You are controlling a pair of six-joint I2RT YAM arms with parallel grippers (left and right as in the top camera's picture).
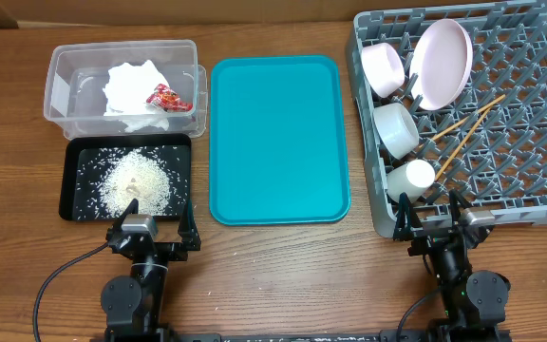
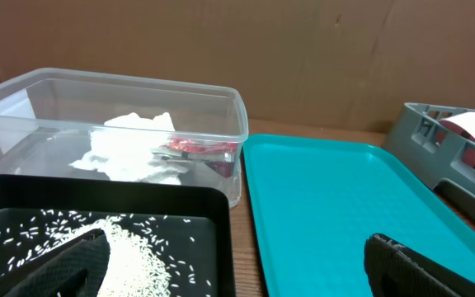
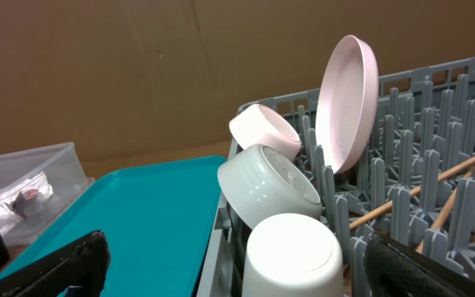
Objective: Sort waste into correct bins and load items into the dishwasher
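Note:
The clear tub (image 1: 60, 71) holds the crumpled white napkin (image 1: 131, 90) and the red-and-white wrapper (image 1: 167, 97); both also show in the left wrist view, napkin (image 2: 130, 148) and wrapper (image 2: 192, 148). The black tray (image 1: 74, 190) holds a pile of rice (image 1: 136, 182). The grey rack (image 1: 539, 142) holds the round plate (image 1: 442, 65), small bowl (image 1: 384, 68), blue-grey bowl (image 1: 396, 128), cup (image 1: 411, 179) and chopsticks (image 1: 463, 133). My left gripper (image 1: 153, 231) is open and empty at the tray's near edge. My right gripper (image 1: 443, 220) is open and empty at the rack's near edge, the cup (image 3: 291, 256) between its fingers' line of view.
The teal serving tray (image 1: 278, 138) lies bare between the bins and the rack. Cables run from both arm bases at the table's front edge. A cardboard wall stands behind the table in both wrist views.

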